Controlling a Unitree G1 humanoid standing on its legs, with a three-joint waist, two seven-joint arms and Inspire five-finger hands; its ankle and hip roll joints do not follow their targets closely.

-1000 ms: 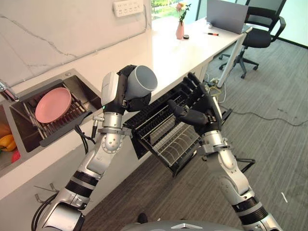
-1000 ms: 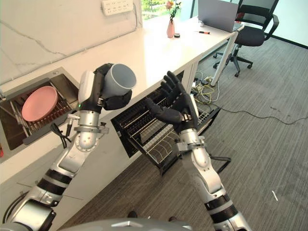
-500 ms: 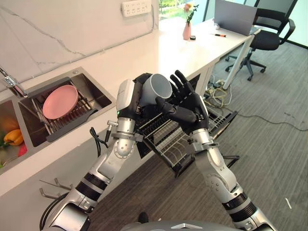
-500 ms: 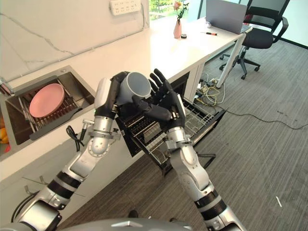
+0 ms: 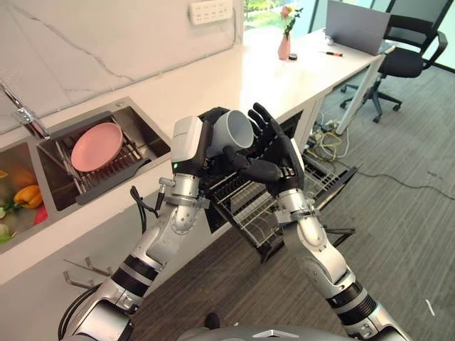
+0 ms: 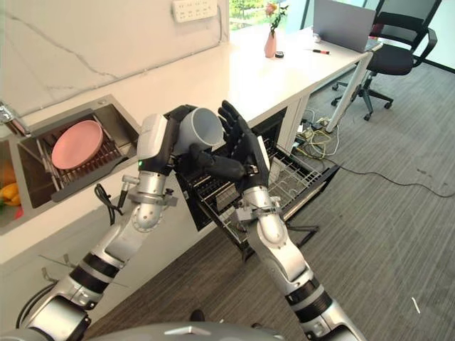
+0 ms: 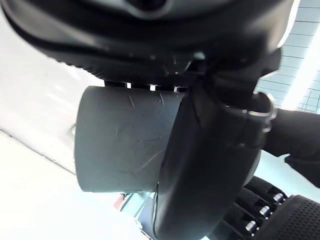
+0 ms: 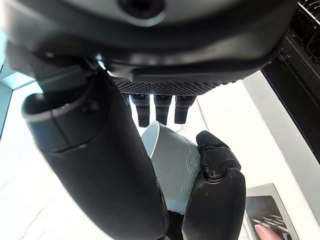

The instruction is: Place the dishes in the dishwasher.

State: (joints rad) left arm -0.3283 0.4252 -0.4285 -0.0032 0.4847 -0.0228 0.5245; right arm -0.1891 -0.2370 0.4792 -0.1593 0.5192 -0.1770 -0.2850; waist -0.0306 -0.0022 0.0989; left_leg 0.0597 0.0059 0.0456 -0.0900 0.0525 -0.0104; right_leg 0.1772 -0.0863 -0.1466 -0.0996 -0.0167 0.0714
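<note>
- Far on the left, the round pink plate (image 5: 97, 136) lies on the dark wire drying rack (image 5: 106, 165) in the steel sink (image 5: 149, 138). It has not moved from its spot. It is a dish that must go in too, so the job is not near done.
- The left hand (image 5: 206, 142) holds the grey cup (image 5: 233, 131) up in the air, above the pulled-out black dishwasher rack (image 5: 274, 206). Its fingers and thumb are curled round the cup, as the left wrist view shows.
- One second ago the cup was in nearly the same place, but the two hands were well apart. Now the hands meet over the rack.
- The right hand (image 5: 274, 153) has come up to the cup's open end. Its fingers are straight and spread, and they stand just behind the cup's rim.
- This looks like a hand-over. The right hand may take the cup next and set it in the rack.
- The whole picture has slid a bit, so the head camera moved too.
- Hard to see: I cannot tell for sure if the right hand's fingers touch the cup yet, or only hover by it.
- The cup hides part of the right palm. The arms hide part of the rack. The inside of the dishwasher is dark.
</note>
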